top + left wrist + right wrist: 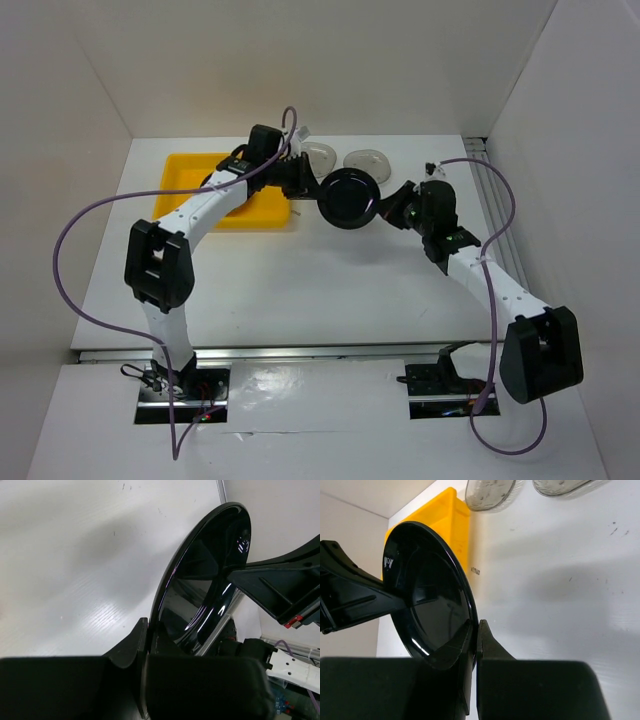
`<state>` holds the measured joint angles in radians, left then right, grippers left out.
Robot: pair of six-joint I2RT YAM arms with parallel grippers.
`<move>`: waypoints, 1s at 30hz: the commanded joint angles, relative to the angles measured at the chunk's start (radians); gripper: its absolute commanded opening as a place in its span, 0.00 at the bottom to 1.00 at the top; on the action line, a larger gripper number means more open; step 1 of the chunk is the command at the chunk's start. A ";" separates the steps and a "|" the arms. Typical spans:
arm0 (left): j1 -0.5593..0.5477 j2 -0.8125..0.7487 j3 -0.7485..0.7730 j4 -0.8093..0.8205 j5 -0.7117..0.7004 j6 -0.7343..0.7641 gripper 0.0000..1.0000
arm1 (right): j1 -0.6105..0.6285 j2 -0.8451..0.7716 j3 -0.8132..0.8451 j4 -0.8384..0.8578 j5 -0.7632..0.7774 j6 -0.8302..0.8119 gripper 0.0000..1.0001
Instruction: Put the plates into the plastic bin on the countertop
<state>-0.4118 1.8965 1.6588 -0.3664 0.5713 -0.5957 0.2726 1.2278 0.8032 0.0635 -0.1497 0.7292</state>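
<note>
Your top view: black plate (348,198) midair between arms, yellow bin (182,172) near. Wrist views also confirm left gripper (146,640), right gripper (475,635) each clamped on rim.

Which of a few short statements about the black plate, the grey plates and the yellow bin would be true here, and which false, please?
1. Both grippers hold the black plate by its rim. True: the left gripper and the right gripper each clamp an opposite edge.
2. The black plate lies in the yellow bin. False: it is held outside the bin, to its right.
3. Two translucent grey plates rest on the countertop beyond the grippers. True.
4. The grey plates are stacked. False: they lie side by side.
</note>
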 commanded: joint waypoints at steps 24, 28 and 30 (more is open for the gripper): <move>0.582 -0.082 -0.237 0.190 -0.358 -0.286 0.00 | -0.006 -0.211 -0.297 0.059 0.022 -0.065 1.00; 0.593 -0.062 -0.246 0.176 -0.376 -0.305 0.25 | -0.006 -0.200 -0.266 0.045 0.032 -0.086 1.00; 0.604 -0.048 -0.258 0.164 -0.376 -0.316 0.30 | -0.006 -0.191 -0.266 0.045 0.032 -0.086 1.00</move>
<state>0.1730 1.8256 1.3857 -0.2222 0.2119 -0.8795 0.2703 1.0374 0.5011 0.0902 -0.1368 0.6708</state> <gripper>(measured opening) 0.281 0.997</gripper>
